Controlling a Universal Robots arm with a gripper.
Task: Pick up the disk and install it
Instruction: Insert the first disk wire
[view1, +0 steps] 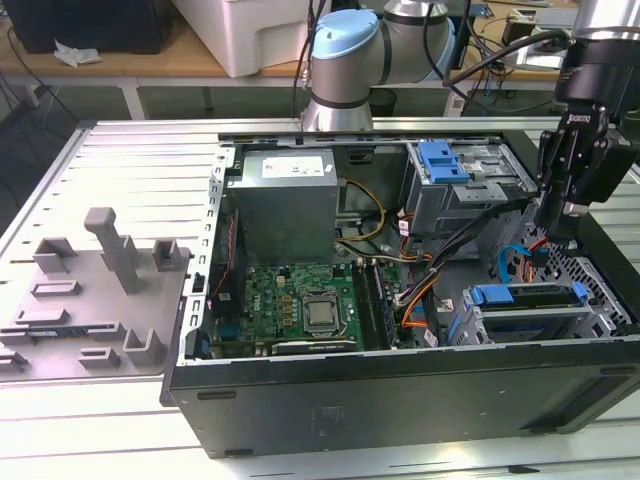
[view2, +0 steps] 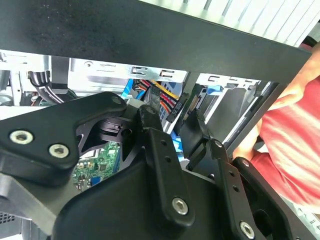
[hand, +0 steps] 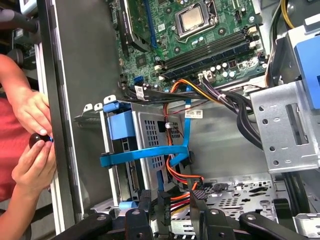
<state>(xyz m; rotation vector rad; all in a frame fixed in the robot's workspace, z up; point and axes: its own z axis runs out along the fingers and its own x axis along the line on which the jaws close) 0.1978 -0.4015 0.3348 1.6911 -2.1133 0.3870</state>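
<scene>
Starting at the exterior view's left: slatted metal counter (view1: 60, 420) carrying a grey fixture plate (view1: 90, 300), with workshop benches and white boxes behind. Next, open black computer case (view1: 400, 400), motherboard (view1: 300, 300) exposed. Further right, the disk (view1: 525, 318) seated in its bay just inside the case's near wall, long axis running along that wall, blue bracket on its upper edge. Beyond it, claw (view1: 558, 230) hanging inside the case, fingers (hand: 145, 207) apart, clamping nothing, orange and red cables close by.

White sticker (view1: 295, 167) on power supply (view1: 288, 212), print illegible, no text readable
</scene>
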